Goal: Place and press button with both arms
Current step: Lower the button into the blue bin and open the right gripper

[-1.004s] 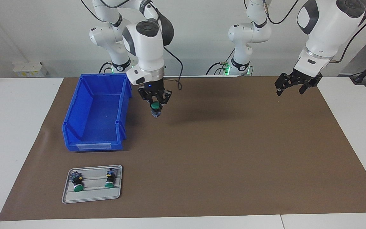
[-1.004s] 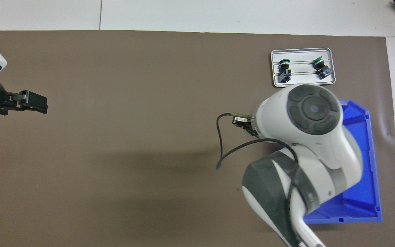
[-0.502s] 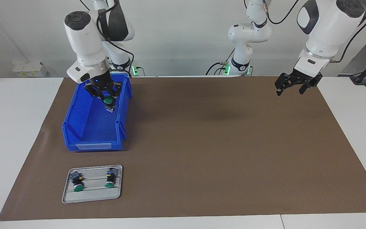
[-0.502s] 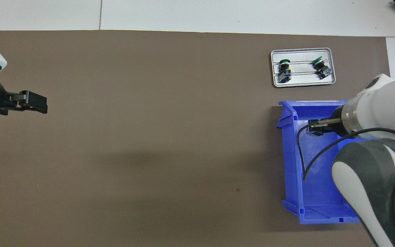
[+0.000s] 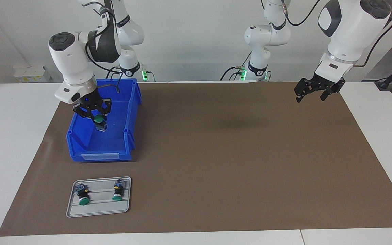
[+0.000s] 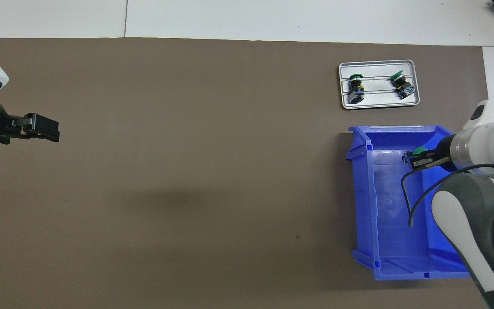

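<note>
Start with the bench (image 5: 237,163): its brown mat is bare between the two arms, so nothing stands in your way out in the middle. The blue bin (image 5: 77,136) is the big obstacle, since its walls rise on every side below the right gripper (image 5: 98,119), and the wall toward the left arm's end is the one to lift clear of if you carry anything out. The grey tray (image 5: 97,211) sits on the mat just beside the bin's low front lip, well apart from those fingers, with two spare buttons (image 5: 83,197) lying on their sides in it; leave them alone.

The button (image 5: 99,123) hangs over the bin's inside, pinched by the right gripper's fingers at the collar under the green cap, body pointing down. Judge it as light, rigid plastic, smooth enough to twist in a narrow pinch, so take hold of the flat-sided body or the collar, never the cap, which probably gives under pressure.

Your left gripper (image 5: 310,93) waits with fingers spread over the mat near its own end, far from the button.
</note>
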You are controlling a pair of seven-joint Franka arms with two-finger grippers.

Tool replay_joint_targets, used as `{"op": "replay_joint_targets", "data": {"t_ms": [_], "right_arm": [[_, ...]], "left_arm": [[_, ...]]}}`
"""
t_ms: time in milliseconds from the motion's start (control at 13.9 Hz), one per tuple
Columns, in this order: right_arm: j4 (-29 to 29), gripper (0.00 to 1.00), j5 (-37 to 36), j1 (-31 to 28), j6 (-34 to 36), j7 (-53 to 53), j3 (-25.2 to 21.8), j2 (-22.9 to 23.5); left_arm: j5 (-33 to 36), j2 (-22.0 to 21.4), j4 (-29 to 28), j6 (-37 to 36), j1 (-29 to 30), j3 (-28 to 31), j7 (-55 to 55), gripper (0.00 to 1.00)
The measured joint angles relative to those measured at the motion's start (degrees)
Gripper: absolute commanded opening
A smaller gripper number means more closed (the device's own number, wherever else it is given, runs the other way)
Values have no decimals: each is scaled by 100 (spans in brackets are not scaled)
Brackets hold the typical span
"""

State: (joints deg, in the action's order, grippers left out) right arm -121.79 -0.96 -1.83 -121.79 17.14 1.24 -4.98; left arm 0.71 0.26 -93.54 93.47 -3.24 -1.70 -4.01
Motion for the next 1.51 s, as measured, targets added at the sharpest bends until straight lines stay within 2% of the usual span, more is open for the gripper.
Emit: {"op": "replay_joint_targets", "data": {"t_ms": [359, 645, 717, 789, 932, 1147, 1506], "right_arm": [[-83, 0, 695, -312, -626, 1794, -2, 635], [-86, 0, 701, -332, -1160, 2030, 11, 1132], [-86, 14, 701, -332, -1224, 2030, 12, 1196], [-85, 52, 702, -331, -1247, 2030, 12, 1236], [-84, 73, 717, -330, -1252, 1864, 13, 1255], [-57, 90, 719, -307, -1252, 1405, 26, 1255], [140, 95, 725, -298, -1129, 160, 42, 1095]], "left_arm": [[0, 0, 0, 0, 0, 0, 0, 100], [0, -2, -3, 0, 0, 0, 0, 100], [0, -2, -4, 0, 0, 0, 0, 100], [0, -2, -4, 0, 0, 0, 0, 100], [0, -2, -4, 0, 0, 0, 0, 100], [0, -3, -4, 0, 0, 0, 0, 100], [0, -4, -4, 0, 0, 0, 0, 100]]}}
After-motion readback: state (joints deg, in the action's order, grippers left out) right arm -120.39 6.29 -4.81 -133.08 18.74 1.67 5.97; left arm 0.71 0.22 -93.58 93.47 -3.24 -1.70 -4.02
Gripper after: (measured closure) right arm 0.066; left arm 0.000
